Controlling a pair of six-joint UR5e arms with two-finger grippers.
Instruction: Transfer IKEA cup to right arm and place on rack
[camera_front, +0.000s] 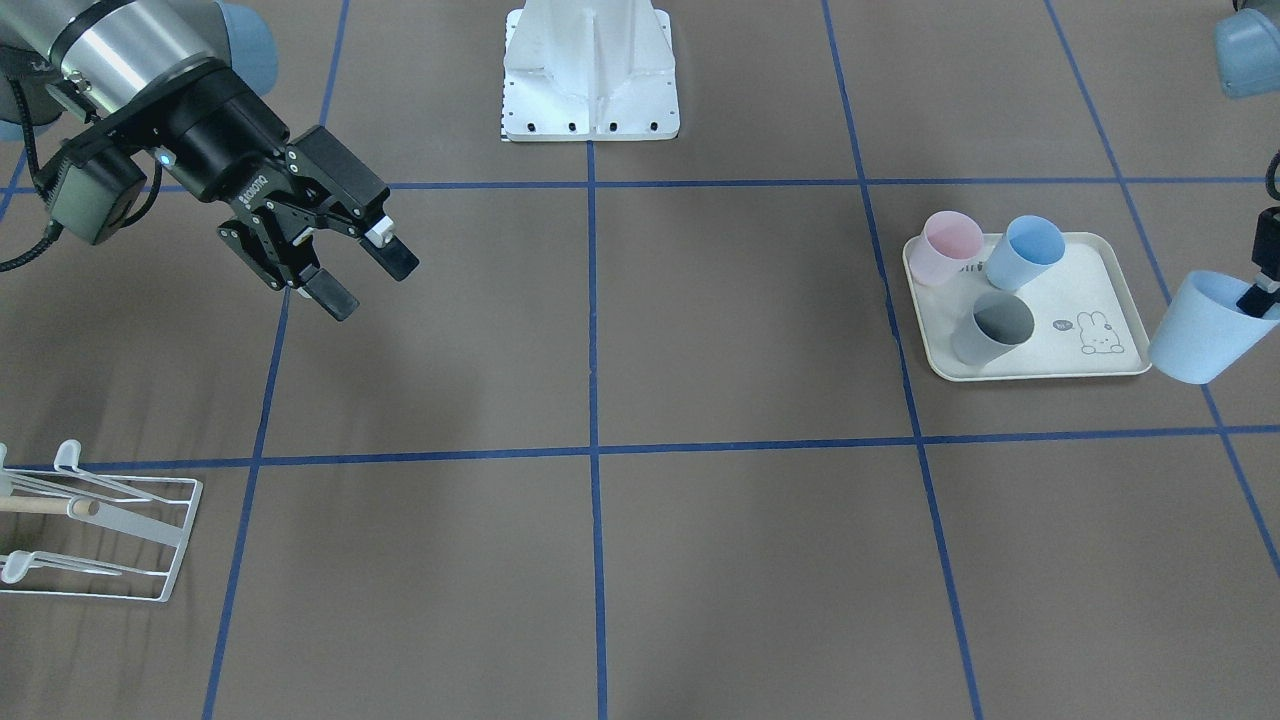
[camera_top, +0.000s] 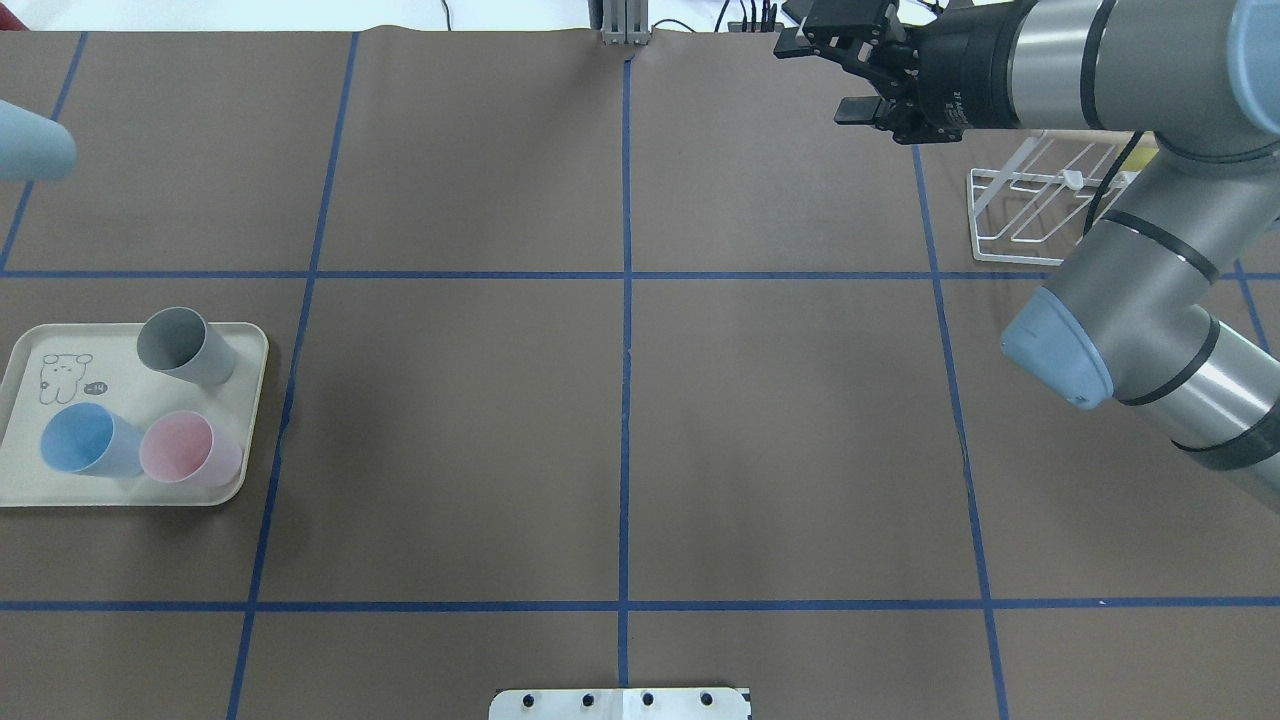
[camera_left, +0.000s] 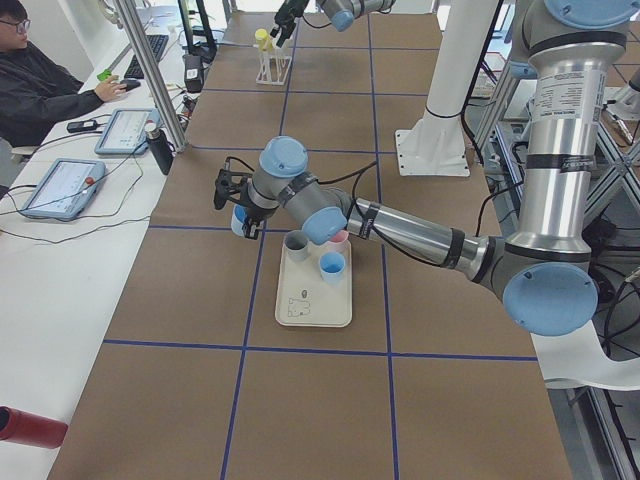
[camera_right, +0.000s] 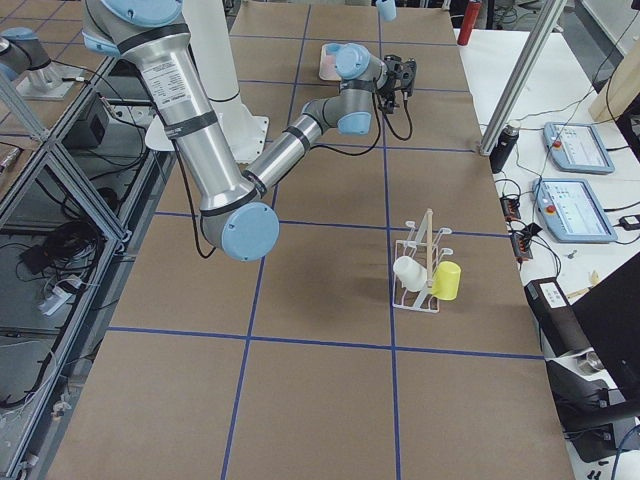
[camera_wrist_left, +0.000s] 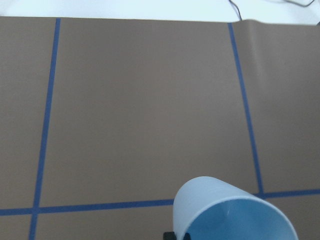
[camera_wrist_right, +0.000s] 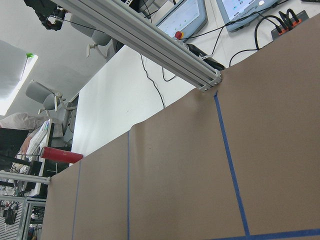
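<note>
Items listed left to right as the overhead camera sees them.

1. IKEA cup, pale blue. Off the desk, in the air at the far left edge and well beyond the tray. It is tilted, with its mouth turned toward the wrist camera. It is carried by item 2.
2. Left hand. Clamped on the cup's rim wall, with one black finger showing inside the mouth. The other finger is hidden behind the cup.
3. Tray, cream, rounded corners, rabbit drawing in one corner. It lies flat on the desk.
4. Grey cup, blue cup and pink cup. All three stand upright on the tray, the blue and pink ones side by side and touching or nearly so.
5. Desk, brown covering with a grid of blue tape lines.
6. Right hand. Fingers spread apart with nothing between them. It is raised above the desk's far edge and points toward the middle.
7. Rack, white wire with a wooden dowel. It stands on the desk just beside the right hand and is partly hidden under the arm. The right-side camera shows a white cup and a yellow cup hung on it.
8. Right arm, grey metal with pale-blue caps. It reaches in from the right edge.
</note>
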